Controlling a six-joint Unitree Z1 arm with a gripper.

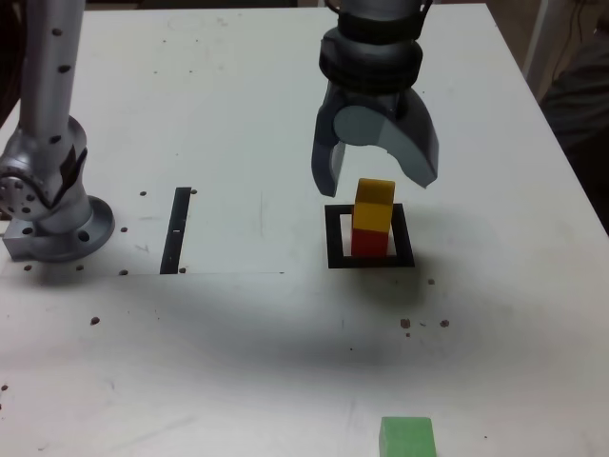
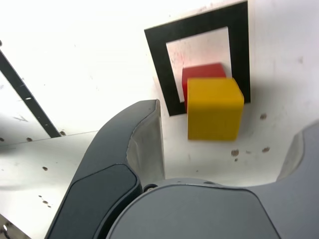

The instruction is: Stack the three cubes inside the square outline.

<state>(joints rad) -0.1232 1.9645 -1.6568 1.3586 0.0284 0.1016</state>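
Two small solid cubes stand stacked inside the flat black square outline (image 1: pixel 370 237) with its pale centre: a yellow cube (image 1: pixel 374 206) sits on top of a red cube (image 1: pixel 370 242). In the wrist view the yellow cube (image 2: pixel 215 108) lies slightly askew over the red cube (image 2: pixel 202 75), so one strip of red shows past it; both sit toward one side of the square outline (image 2: pixel 160 64), the red cube close against the inner edge of the tape.

The grey gripper (image 1: pixel 374 179) hangs directly above the outline, pointing down at it, its two curved jaws spread wide on either side of the yellow cube and clear of it. Nothing is held between them. The wrist view shows the same: the gripper (image 2: pixel 229 144) is splayed, with the stack seen through the gap.

A green cube (image 1: pixel 407 437) lies alone on the white bench (image 1: pixel 238 114), well apart from the outline, at the near edge of the exterior view.

A straight black strip (image 1: pixel 177 228) lies on the bench off to the exterior view's left of the outline, and the arm's grey base (image 1: pixel 52 209) stands further left still.

Small dark specks dot the bench around the outline.
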